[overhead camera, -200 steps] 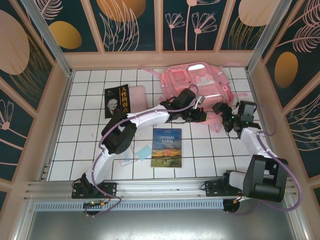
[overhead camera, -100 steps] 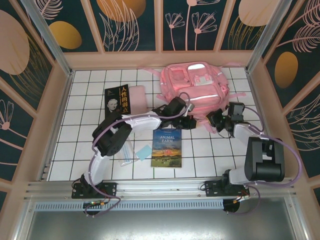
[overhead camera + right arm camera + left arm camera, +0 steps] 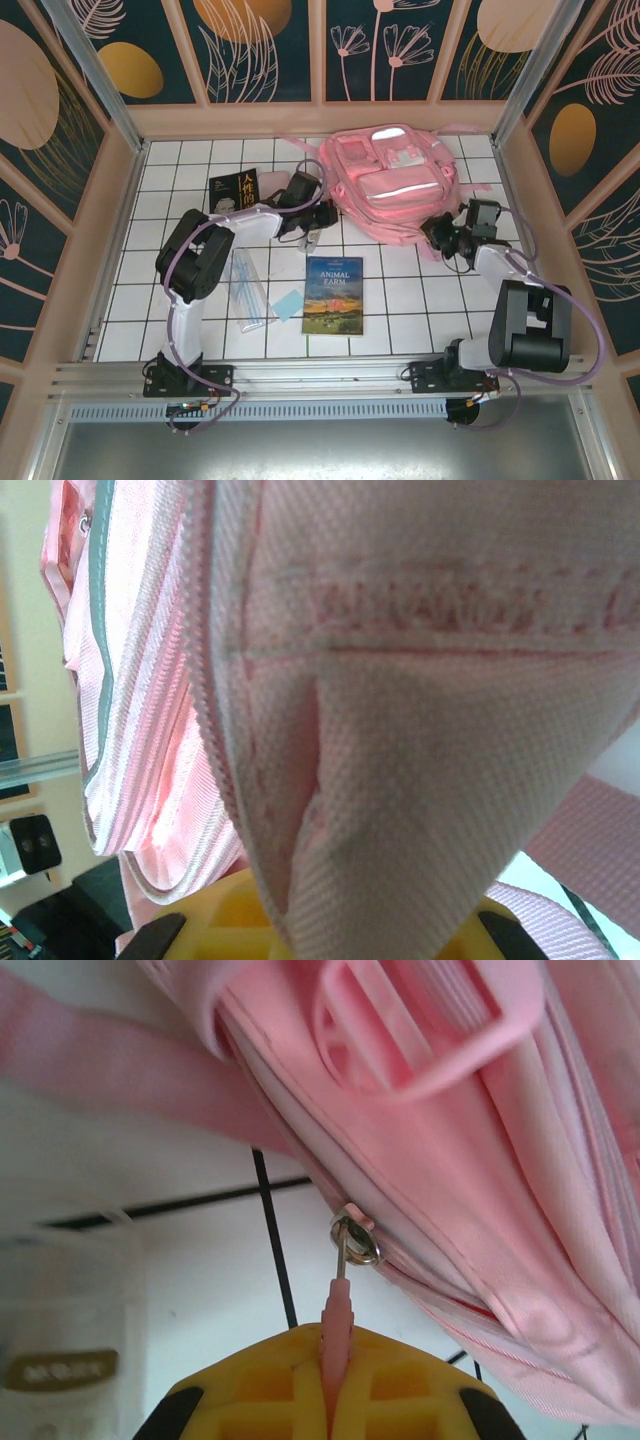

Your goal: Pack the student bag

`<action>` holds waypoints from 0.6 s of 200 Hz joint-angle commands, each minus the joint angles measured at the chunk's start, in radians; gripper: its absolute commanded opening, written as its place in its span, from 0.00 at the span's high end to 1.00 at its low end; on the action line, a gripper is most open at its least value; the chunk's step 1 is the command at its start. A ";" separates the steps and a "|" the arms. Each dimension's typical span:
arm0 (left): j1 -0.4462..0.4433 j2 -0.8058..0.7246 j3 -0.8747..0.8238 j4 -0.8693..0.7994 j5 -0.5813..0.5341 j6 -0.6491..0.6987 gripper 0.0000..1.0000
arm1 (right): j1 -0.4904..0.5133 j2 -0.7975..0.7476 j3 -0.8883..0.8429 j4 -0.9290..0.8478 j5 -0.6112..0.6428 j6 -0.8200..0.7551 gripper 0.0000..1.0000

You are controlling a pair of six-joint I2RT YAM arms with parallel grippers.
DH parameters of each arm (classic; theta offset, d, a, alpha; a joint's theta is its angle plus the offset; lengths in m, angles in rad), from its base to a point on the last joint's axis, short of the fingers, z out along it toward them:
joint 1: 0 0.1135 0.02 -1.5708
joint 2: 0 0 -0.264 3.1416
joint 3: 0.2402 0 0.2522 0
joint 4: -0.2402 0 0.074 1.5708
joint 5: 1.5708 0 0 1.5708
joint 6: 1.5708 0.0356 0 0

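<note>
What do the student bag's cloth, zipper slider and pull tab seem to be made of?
Student bag: probably woven synthetic fabric, matte; a fine grid weave and stitched seams show. Zipper slider: likely metal, with shiny silver glints. Pull tab: seemingly pink rubber or plastic, smooth.

On surface [image 3: 420, 300], student bag [image 3: 390, 185] lay far centre-right. Animal Farm book [image 3: 333, 294] lay nearer, in front of bag's left half, apart from it. 2nd book [image 3: 230, 190] lay far left, w/ flat case [image 3: 272, 182] just right of it, btwn it & bag; L arm crossed over both. Clear sleeve [image 3: 250, 290] lay left of Animal Farm book, small paper square [image 3: 288, 305] btwn the two. L claw [image 3: 337, 1355] sat at bag's left edge, clamped on zip pull [image 3: 338, 1305]. R claw [image 3: 440, 236] sat at bag's right near corner, closed on its fabric.
</note>
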 commanded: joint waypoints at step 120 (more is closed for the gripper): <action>-0.192 0.131 0.300 0.021 0.148 -0.046 1.00 | -0.077 0.064 0.184 -0.111 0.083 -0.131 0.10</action>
